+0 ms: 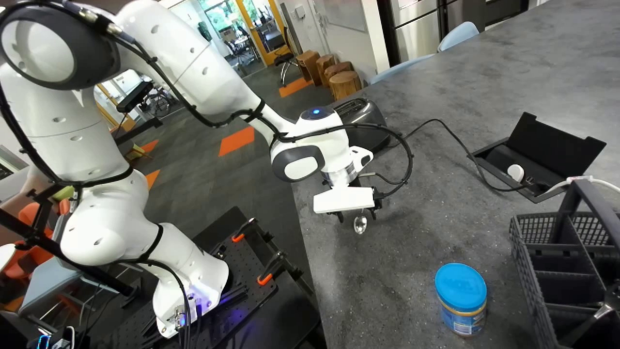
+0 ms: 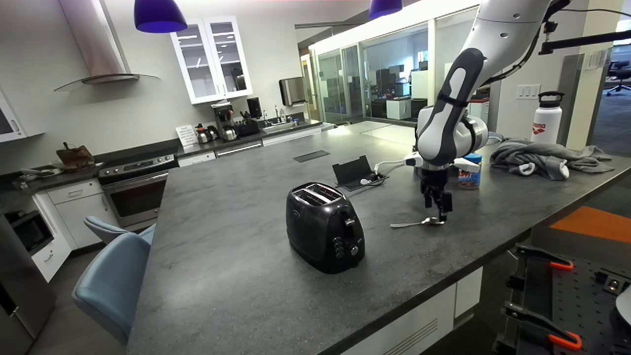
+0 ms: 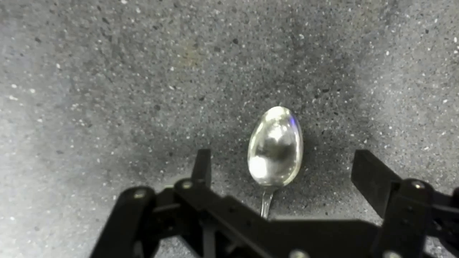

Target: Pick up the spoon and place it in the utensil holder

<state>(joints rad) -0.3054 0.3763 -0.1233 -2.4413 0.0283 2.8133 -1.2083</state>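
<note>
The silvery spoon point(image 3: 275, 147) lies on the grey table, its bowl toward the top of the wrist view and its handle running down behind the gripper body. It also shows in both exterior views point(image 1: 360, 224) point(image 2: 408, 225). My gripper point(image 3: 283, 153) is open and empty, with one finger on each side of the spoon's bowl, apart from it. In the exterior views the gripper point(image 1: 357, 216) point(image 2: 436, 211) points down, low over the bowl end. The dark slatted utensil holder point(image 1: 525, 271) stands at the right edge of an exterior view, partly cut off, with a metal utensil inside.
A blue-lidded jar point(image 1: 461, 288) stands between spoon and holder. A black toaster point(image 2: 323, 227) stands on the handle side of the spoon. A raised-lid outlet box point(image 1: 552, 145) has a black cable. A grey cloth point(image 2: 537, 158) and white bottle point(image 2: 546, 121) lie beyond.
</note>
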